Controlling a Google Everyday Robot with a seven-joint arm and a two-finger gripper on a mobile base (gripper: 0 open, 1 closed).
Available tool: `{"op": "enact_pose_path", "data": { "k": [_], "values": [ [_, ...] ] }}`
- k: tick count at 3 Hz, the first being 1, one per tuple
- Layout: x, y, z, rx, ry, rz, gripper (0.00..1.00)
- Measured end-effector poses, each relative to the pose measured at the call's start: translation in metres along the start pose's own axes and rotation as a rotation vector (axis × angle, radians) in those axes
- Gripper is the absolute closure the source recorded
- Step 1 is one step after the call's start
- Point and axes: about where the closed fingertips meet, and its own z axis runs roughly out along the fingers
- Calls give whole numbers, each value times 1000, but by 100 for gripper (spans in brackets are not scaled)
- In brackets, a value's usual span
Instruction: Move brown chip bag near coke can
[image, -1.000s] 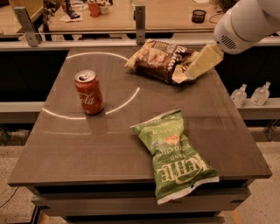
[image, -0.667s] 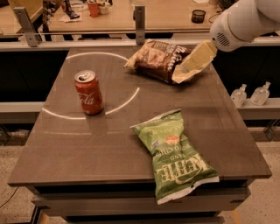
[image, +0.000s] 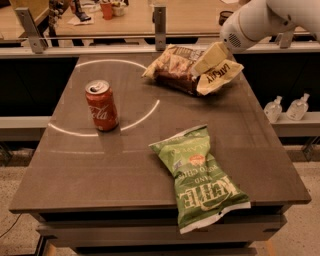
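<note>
The brown chip bag (image: 176, 71) lies crinkled at the back right of the table, its tan end pointing right. The coke can (image: 102, 106) stands upright on the left side of the table, well apart from the bag, on a white circle line. My gripper (image: 210, 59) comes down from the white arm at the top right and hovers above the right part of the brown chip bag, over its top edge.
A green Kettle chip bag (image: 200, 176) lies at the front right of the dark table (image: 90, 175), overhanging the front edge. Two small clear bottles (image: 274, 109) stand on a ledge to the right. A railing with metal posts (image: 159, 21) runs behind the table.
My gripper has moved left and down from beside the bag's right end to above the bag. The can and the green bag have not moved.
</note>
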Motion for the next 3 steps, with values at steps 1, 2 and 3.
{"op": "enact_pose_path", "data": {
  "k": [1,2,3],
  "values": [
    [-5,-6,34,-41,20,-35,0],
    [-2,-7,65,-91,57,-38,0],
    [7,-3,88,-151,96,-19,0]
  ]
}}
